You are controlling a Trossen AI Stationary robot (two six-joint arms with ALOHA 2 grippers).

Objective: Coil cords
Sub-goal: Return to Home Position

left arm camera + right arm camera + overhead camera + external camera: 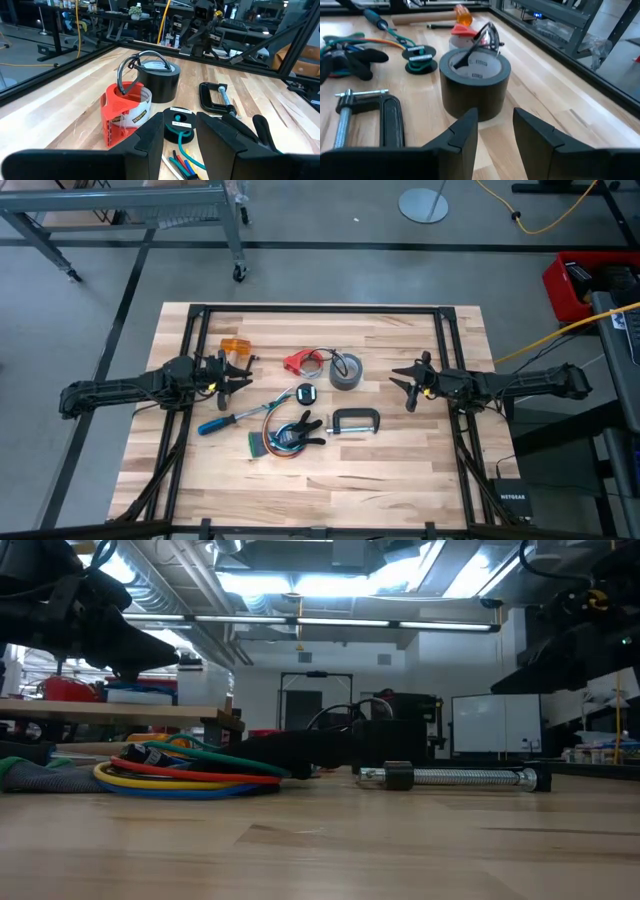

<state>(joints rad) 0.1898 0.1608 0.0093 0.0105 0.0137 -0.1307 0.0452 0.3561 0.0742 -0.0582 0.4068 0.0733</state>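
1. At desk centre, the cords lie in a looped bundle, and a small spool sits just beyond them.
2. Left end effector hovers over the left side, fingers apart and empty.
3. Right end effector hovers opposite it, fingers apart and empty too.
4. The bundle lies inward of the left end effector and off to one side of its line. Its long axis runs roughly across the desk.
5. My read is that the left arm is clearly nearer.

Spool between tape roll and cords, clamp right of cords, screwdriver left
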